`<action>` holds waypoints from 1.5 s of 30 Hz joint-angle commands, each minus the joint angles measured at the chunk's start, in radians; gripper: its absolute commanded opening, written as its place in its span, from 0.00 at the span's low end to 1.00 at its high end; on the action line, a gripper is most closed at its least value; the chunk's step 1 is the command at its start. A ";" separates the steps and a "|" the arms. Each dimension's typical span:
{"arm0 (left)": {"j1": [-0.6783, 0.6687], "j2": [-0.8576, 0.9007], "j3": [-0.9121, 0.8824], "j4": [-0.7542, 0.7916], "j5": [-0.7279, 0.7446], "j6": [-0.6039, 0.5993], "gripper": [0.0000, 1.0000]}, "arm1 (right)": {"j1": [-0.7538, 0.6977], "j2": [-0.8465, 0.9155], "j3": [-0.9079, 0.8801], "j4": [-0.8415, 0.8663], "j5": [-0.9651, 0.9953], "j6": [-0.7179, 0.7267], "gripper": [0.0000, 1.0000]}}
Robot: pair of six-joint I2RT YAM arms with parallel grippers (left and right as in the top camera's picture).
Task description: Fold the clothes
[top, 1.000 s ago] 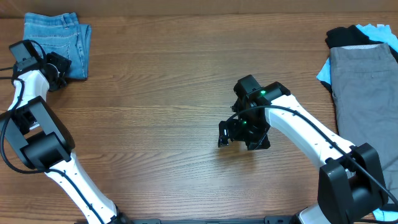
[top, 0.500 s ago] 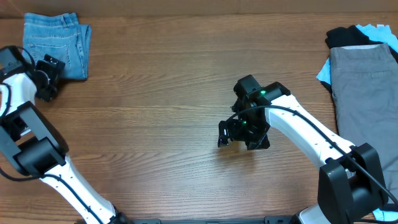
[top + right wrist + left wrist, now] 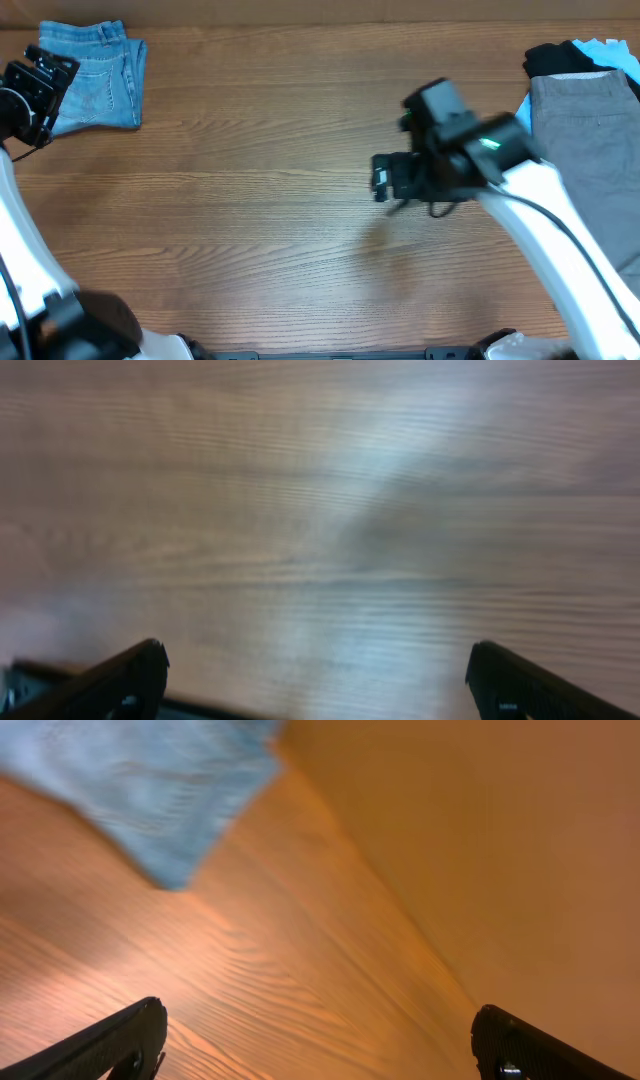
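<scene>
1. The folded jeans (image 3: 95,75) are seen parked in the far-left corner of the worktop (image 3: 250,220) as a compact denim bundle, and that piece is judged done.
2. The left tool (image 3: 320,1055) is held just beside the bundle's left edge. Its fingers are spread wide with nothing between them, and only a blurred blue corner is caught in its wrist view.
3. The right tool (image 3: 320,695) is carried above bare wood near the middle, its fingers likewise parted and empty.
4. The unfolded pile is found at the right edge. The grey trousers (image 3: 590,150) are laid on top, with a black garment (image 3: 560,57) and a pale-blue garment (image 3: 605,45) showing at the far end.
5. The pile lies to the right of the right tool and well apart from the left one, so the right arm is judged nearer.
6. The trousers' long axis is run from far edge to near edge, so a sideways reach onto their long side is expected.
</scene>
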 commanded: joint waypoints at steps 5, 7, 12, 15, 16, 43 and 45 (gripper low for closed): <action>-0.066 -0.376 0.017 -0.096 0.147 0.189 1.00 | 0.002 -0.358 0.087 -0.079 0.177 0.091 1.00; -0.092 -0.457 0.017 -0.119 0.136 0.204 1.00 | 0.002 -0.450 0.086 -0.104 0.187 0.126 1.00; -0.134 -0.552 0.013 -0.287 0.146 0.291 1.00 | 0.002 -0.649 0.086 -0.190 0.199 0.213 1.00; -0.151 -0.573 0.001 -0.382 0.153 0.360 1.00 | 0.002 -0.733 0.085 -0.237 0.256 0.276 1.00; -0.151 -0.585 -0.014 -0.405 0.151 0.370 1.00 | 0.002 -0.772 0.072 -0.246 0.291 0.308 1.00; -0.151 -0.784 -0.641 -0.195 0.145 0.352 1.00 | 0.002 -0.921 -0.216 -0.090 0.477 0.399 1.00; -0.151 -0.776 -0.641 -0.195 0.080 0.352 1.00 | 0.002 -0.921 -0.216 -0.090 0.477 0.399 1.00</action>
